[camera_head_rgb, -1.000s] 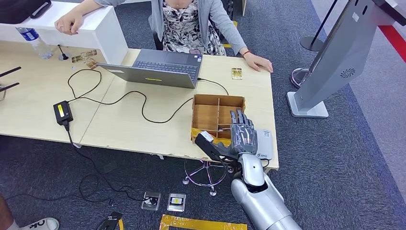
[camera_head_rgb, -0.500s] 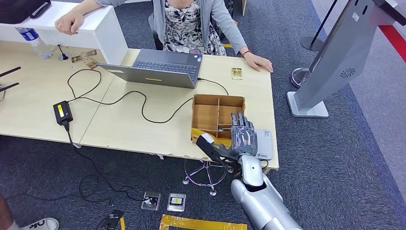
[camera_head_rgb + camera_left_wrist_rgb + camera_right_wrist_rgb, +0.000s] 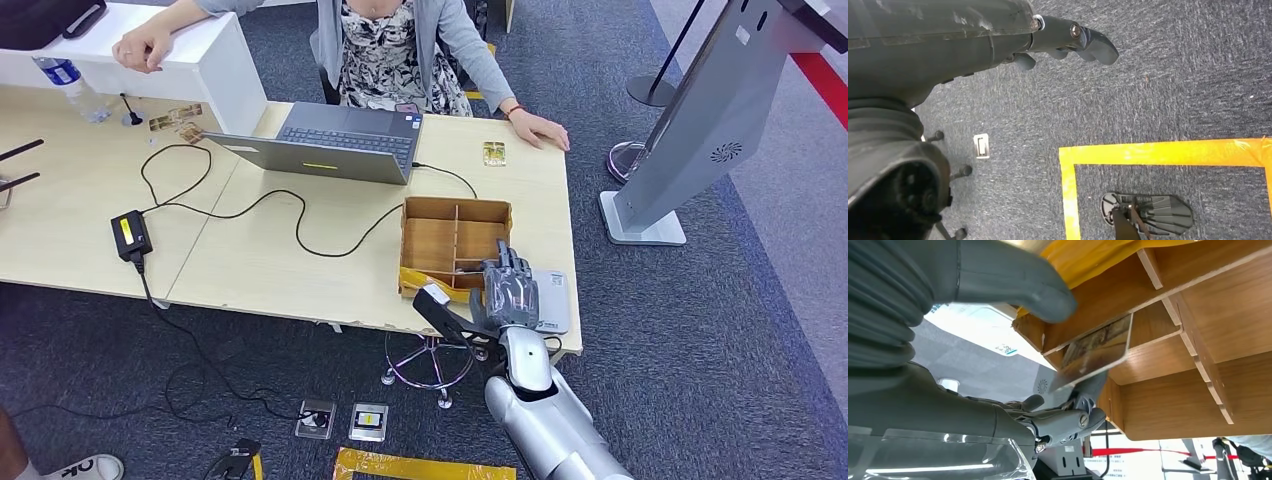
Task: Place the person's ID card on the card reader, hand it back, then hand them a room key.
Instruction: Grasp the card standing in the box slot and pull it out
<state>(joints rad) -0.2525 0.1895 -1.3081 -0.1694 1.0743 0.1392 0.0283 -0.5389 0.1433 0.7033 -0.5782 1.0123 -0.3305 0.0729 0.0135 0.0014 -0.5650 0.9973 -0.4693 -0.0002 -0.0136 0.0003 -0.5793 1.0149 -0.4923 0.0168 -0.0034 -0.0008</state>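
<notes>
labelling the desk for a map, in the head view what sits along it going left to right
water bottle → black power brick → laptop → wooden tray → right hand → white card reader

One laptop, one wooden divided tray, one card reader at the desk's near right corner, one power adapter, one water bottle, one small card near the far right edge.

No legible text; small logo print on white card reader too blurred to read.
</notes>
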